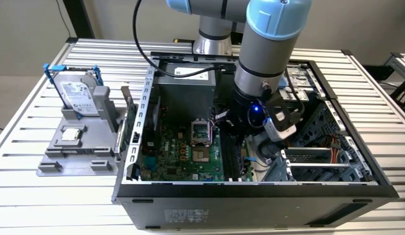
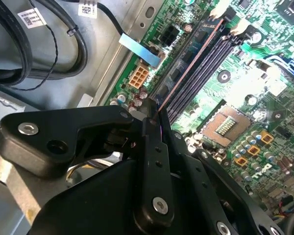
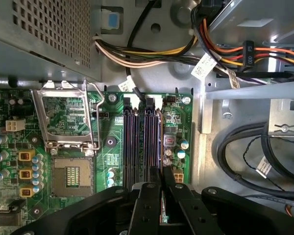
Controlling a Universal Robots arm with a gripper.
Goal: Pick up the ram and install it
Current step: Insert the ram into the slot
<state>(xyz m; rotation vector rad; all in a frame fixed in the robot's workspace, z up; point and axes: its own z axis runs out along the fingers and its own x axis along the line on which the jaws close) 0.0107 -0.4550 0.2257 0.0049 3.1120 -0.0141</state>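
My gripper (image 3: 161, 183) is down inside the open computer case (image 1: 255, 188), over the motherboard (image 3: 112, 156). Its black fingers (image 3: 148, 205) are shut on the ram (image 3: 160, 144), a thin stick seen edge-on. The ram runs lengthwise along the long dark memory slots (image 3: 137, 147), at the slot on the side away from the processor socket. In the second wrist view the ram (image 2: 188, 63) shows as a thin line leading away from the gripper (image 2: 154, 115) along the slots (image 2: 201, 68). I cannot tell whether it is seated. In the exterior view the gripper (image 1: 247, 128) is low in the case.
An open processor socket (image 3: 71, 120) lies beside the slots. A grey power supply (image 1: 186, 90) and cable bundles (image 3: 152, 51) crowd one end. A metal drive cage (image 1: 320, 164) fills the exterior view's right. Outside the case, a hard drive (image 1: 78, 95) stands in a grey holder (image 1: 75, 147).
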